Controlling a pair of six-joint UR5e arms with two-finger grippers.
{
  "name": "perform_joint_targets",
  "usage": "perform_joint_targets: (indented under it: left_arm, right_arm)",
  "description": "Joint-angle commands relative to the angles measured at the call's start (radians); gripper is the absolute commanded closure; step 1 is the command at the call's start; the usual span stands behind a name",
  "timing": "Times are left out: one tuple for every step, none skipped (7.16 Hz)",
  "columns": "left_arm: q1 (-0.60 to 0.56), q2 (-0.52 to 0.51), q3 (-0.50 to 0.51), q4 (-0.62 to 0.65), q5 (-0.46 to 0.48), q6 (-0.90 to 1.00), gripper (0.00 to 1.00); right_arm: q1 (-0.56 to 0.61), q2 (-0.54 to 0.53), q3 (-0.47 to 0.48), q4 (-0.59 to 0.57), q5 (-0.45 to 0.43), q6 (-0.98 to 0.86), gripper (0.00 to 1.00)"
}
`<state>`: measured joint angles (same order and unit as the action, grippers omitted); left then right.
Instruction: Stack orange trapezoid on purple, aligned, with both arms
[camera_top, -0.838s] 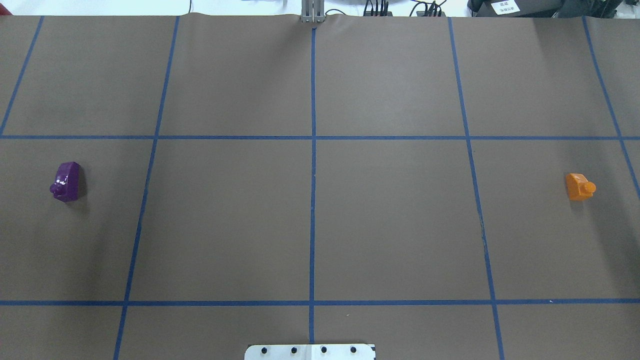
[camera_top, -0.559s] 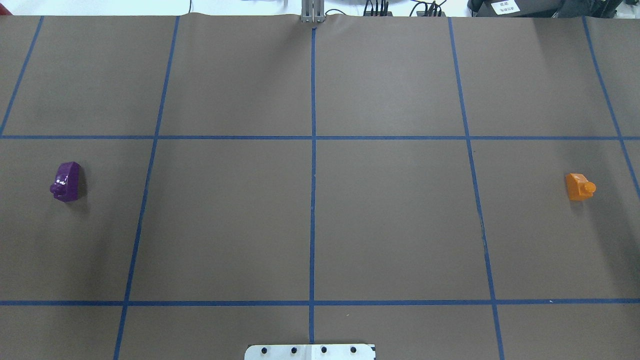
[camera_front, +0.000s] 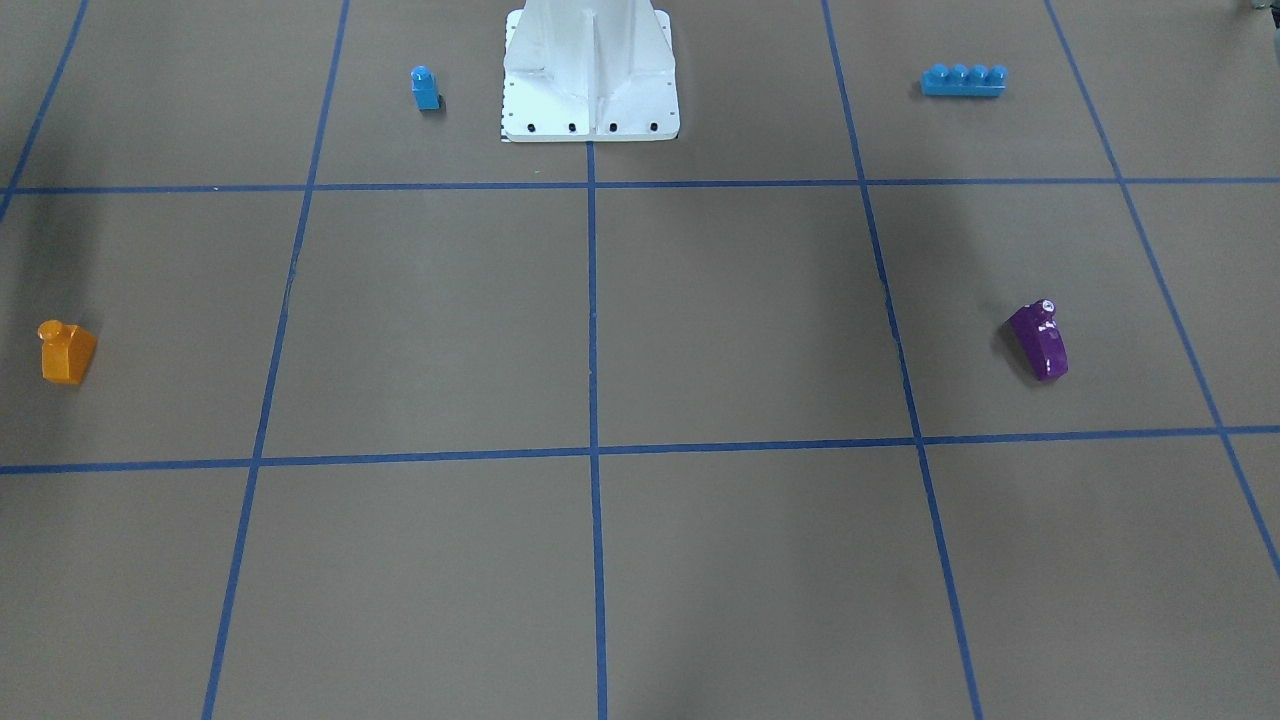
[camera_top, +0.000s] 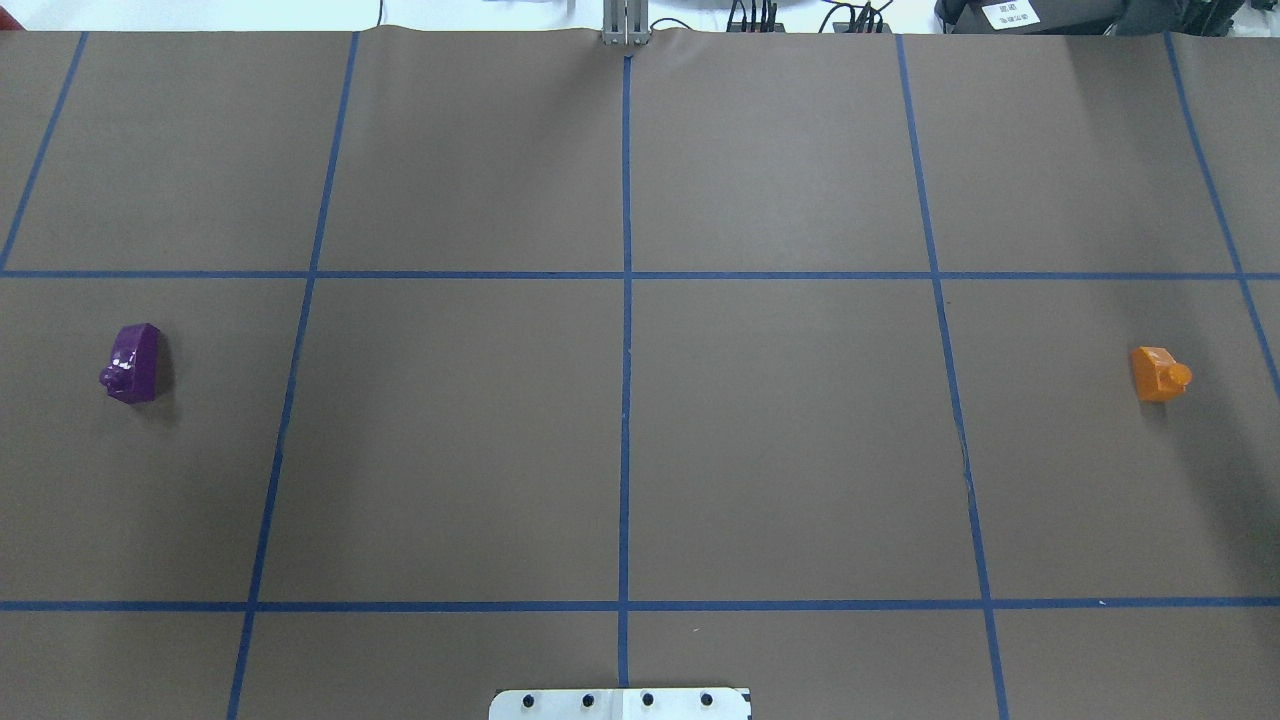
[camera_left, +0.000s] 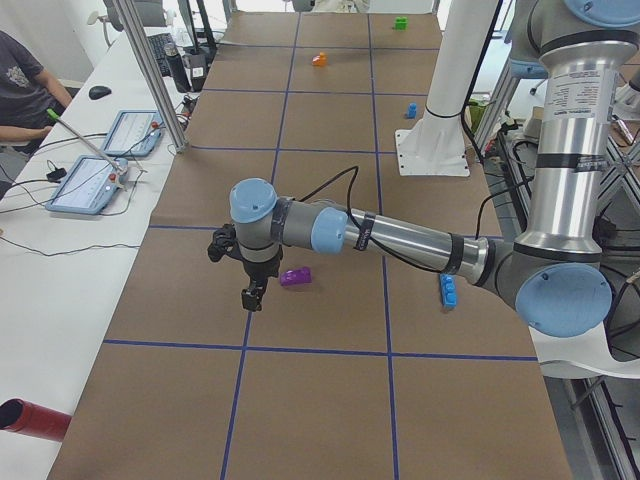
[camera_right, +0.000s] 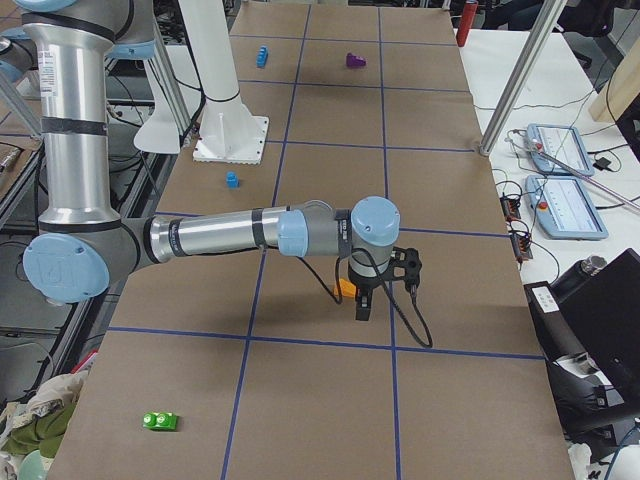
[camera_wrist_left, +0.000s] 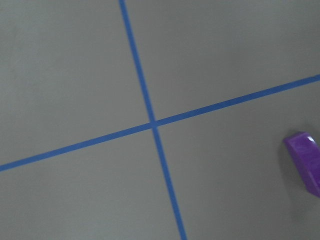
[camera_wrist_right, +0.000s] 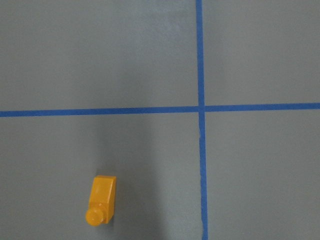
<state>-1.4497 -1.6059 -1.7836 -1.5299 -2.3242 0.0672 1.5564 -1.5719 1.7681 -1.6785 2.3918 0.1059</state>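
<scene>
Near the end of the desk (camera_front: 700, 320) on the robot's right, the front-facing view shows the orange trapezoid (camera_front: 67, 352). The purple (camera_front: 1038, 340) lies near the opposite, left end, well apart from it. No arm appears here.

The overhead view shows the same layout. Both bricks sit roughly midway between the robot's edge and the operators' edge, and no arm is in view.

In the left side view, the left gripper (camera_left: 252, 297) hangs above the desk just beside the purple, holding nothing. Its jaws are fully open.

In the right side view, the right gripper (camera_right: 364, 305) hangs just beside the orange trapezoid, also empty. Its jaws are fully open too.

The left wrist view catches the purple cut off at the frame's right border. The right wrist view shows the orange trapezoid low and left of centre.

The step in hand appears to be the reach. Each arm would do well to centre over its brick before descending. The jaws should close across the flat parallel sides, not the slope or stud, since glossy plastic may slip.
</scene>
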Motion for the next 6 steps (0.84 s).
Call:
perform_joint_targets:
  left_arm:
    - [0.124,-0.003,-0.031,-0.021,-0.087,-0.288,0.00]
    - [0.231,0.007,-0.055,-0.129,-0.013,-0.498,0.00]
    - [0.318,0.042,-0.053,-0.230,0.081,-0.643,0.00]
    - [0.356,0.052,-0.024,-0.299,0.097,-0.744,0.00]
    - [0.406,0.050,0.018,-0.379,0.133,-0.853,0.00]
    - [0.454,0.041,0.094,-0.492,0.188,-0.930,0.00]
  right_arm:
    - [-0.002,0.013,0.007,0.000,0.021,0.008,0.00]
    - [-0.002,0.010,0.008,0.000,0.023,0.008,0.00]
    - [-0.004,0.012,0.008,0.000,0.023,0.008,0.00]
    - [-0.006,0.016,0.008,0.000,0.023,0.008,0.00]
    - [-0.007,0.016,0.008,0.000,0.024,0.009,0.00]
    - [-0.007,0.016,0.007,-0.001,0.026,0.009,0.00]
